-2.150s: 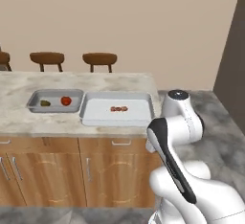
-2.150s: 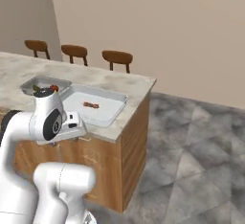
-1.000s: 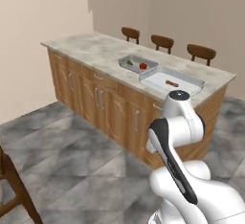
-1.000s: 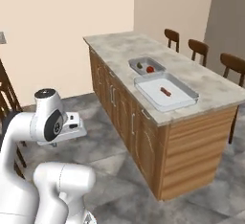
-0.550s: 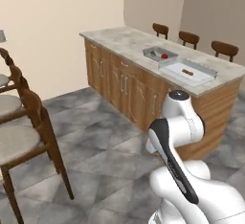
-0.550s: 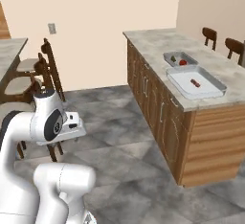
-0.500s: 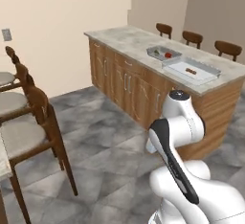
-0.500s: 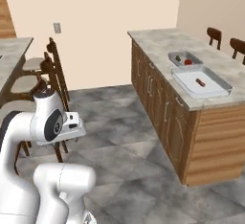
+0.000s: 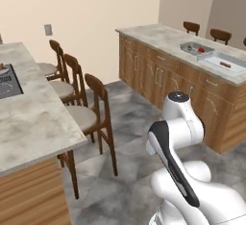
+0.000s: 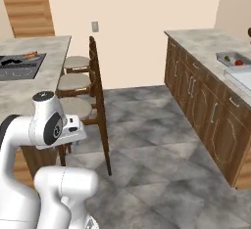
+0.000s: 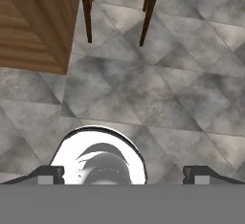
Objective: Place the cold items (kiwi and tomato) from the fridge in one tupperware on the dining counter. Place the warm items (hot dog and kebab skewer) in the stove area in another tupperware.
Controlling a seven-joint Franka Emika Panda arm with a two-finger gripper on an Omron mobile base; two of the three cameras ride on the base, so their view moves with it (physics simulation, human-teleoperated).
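Observation:
On the dining counter point(image 9: 163, 35) stand two tupperware. The smaller one point(image 9: 194, 49) holds the red tomato point(image 9: 202, 50) and, beside it, a dark piece that seems to be the kiwi point(image 10: 230, 58). The larger tupperware point(image 9: 226, 65) holds a small reddish-brown item point(image 9: 225, 65), too small to name. On the near counter, by the black stove point(image 10: 19, 60), lies an orange-red elongated item point(image 10: 30, 54). My gripper point(image 11: 123, 174) points down at the grey floor, open and empty, its fingertips point(image 11: 48, 174) far apart.
Three wooden chairs point(image 9: 98, 108) stand along the stove counter point(image 9: 33, 123), between it and my arm point(image 9: 175, 123). Wooden chair legs point(image 11: 148, 10) and a cabinet corner point(image 11: 38, 22) lie ahead of the hand. Open tiled floor point(image 10: 157, 149) separates the two counters.
The whole scene has swung: the base has turned away from the dining counter toward the stove counter and its chairs. The gripper has stayed open and empty.

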